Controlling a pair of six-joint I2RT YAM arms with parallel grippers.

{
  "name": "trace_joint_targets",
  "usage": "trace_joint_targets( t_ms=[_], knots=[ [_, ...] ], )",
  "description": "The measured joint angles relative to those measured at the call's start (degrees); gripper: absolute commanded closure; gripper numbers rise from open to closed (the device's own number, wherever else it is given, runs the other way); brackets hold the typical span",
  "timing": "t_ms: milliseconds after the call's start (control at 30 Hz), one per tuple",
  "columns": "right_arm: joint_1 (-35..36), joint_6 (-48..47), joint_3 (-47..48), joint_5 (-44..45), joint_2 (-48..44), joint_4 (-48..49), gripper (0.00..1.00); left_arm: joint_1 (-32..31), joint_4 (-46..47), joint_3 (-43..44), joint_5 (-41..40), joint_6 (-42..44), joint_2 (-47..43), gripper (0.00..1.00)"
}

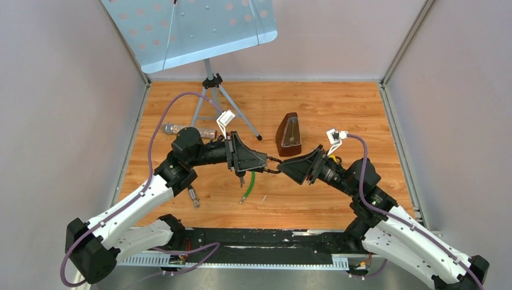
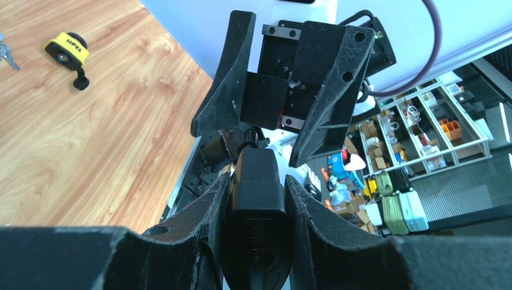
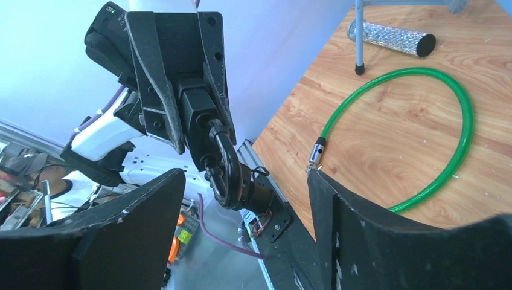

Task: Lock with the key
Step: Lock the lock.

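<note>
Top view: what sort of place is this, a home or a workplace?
Most likely a robotics lab test cell: grey panels wall in a wood-look table, the left arm and right arm stand at its near edge, and the left wrist view shows shelves of bins behind.

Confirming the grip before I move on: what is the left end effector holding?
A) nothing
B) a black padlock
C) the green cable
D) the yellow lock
B: the left end effector is shut on the black padlock, while the green cable and yellow lock lie on the table.
</note>
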Motion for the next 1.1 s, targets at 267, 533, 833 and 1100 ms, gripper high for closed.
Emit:
trace_joint_targets(
  t_ms=[267, 533, 833, 1100],
  knots=[
    [-2.32, 3.76, -0.48, -10.16, 2.75, 6.93, 0.57, 0.42, 0.28, 0.26, 1.55, -0.94, -0.7, 1.0],
    [-2.47, 6.12, -2.36, -14.84, 2.73, 13.4, 0.93, 0.68, 0.37, 0.31, 2.84, -1.7, -0.87, 1.0],
    [-2.6, 6.38, -2.62, -16.55, 4.42, 16.33, 1.0, 1.09, 2.23, 0.44, 6.1, -3.02, -0.66, 1.0],
    [-2.91, 6.45, -0.9, -19.76, 9.42, 19.3, 1.0, 2.6, 3.21, 0.44, 9.27, -2.69, -0.13, 1.0]
  ],
)
